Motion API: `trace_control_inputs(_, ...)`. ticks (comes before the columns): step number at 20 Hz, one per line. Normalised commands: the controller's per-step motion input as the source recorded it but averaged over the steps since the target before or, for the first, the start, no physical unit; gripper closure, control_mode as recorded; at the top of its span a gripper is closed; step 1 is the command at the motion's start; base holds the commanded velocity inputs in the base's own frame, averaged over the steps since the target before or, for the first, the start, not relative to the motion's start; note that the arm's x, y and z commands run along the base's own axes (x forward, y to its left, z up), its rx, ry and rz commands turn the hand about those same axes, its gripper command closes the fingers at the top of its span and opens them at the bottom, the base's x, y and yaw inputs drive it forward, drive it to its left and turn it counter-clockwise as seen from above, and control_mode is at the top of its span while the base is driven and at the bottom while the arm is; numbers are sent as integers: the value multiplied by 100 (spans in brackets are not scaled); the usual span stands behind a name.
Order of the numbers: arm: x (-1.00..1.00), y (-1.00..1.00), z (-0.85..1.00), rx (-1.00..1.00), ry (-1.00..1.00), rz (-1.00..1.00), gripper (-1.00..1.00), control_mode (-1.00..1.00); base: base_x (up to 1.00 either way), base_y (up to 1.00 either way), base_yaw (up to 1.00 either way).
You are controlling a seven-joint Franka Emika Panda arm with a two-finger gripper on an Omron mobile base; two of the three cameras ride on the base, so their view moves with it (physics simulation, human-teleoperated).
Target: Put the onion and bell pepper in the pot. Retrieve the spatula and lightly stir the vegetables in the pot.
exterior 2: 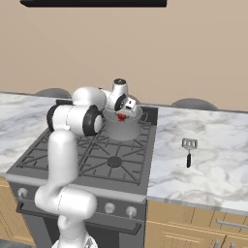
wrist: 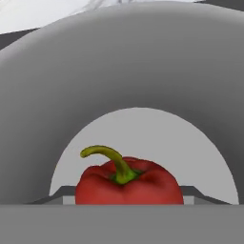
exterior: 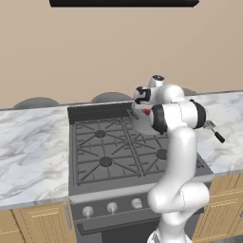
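My gripper (wrist: pixel 128 196) is shut on the red bell pepper (wrist: pixel 128 183), whose green stem curls up toward the camera. The pepper hangs just over the mouth of the grey pot (wrist: pixel 133 71), and the pot's pale floor shows behind it. From the base views the gripper (exterior: pixel 144 110) (exterior 2: pixel 123 114) sits above the pot (exterior 2: pixel 124 130) (exterior: pixel 141 126) on the stove's back right burner, with the pepper (exterior 2: pixel 122 116) (exterior: pixel 147 112) a small red spot under the hand. The spatula (exterior 2: pixel 188 150) (exterior: pixel 214 131) lies on the counter right of the stove. The onion is out of view.
The black gas stove (exterior: pixel 109 152) has grates and front knobs (exterior: pixel 112 207). Marble counter (exterior: pixel 28 147) runs on both sides (exterior 2: pixel 213 160). Dark rounded shapes (exterior: pixel 35 102) sit behind the counter along the wall. A range hood (exterior: pixel 123 3) hangs overhead.
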Motion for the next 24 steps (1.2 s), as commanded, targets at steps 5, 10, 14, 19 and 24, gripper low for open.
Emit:
trace_control_inputs(5, 14, -4, -19, 0, 4, 0, 100, -100, 0, 0, 0)
trace_control_inputs(10, 11, -8, -19, 0, 4, 0, 100, -100, 0, 0, 0)
trace_control_inputs(14, 6, -3, -22, 0, 5, 0, 100, -100, 0, 0, 0)
trace_control_inputs(19, 1, 0, -28, -1, 9, 0, 100, -100, 0, 0, 0)
trace_control_inputs(24, 0, 0, -32, -3, 12, 0, -100, -100, 0, 0, 0)
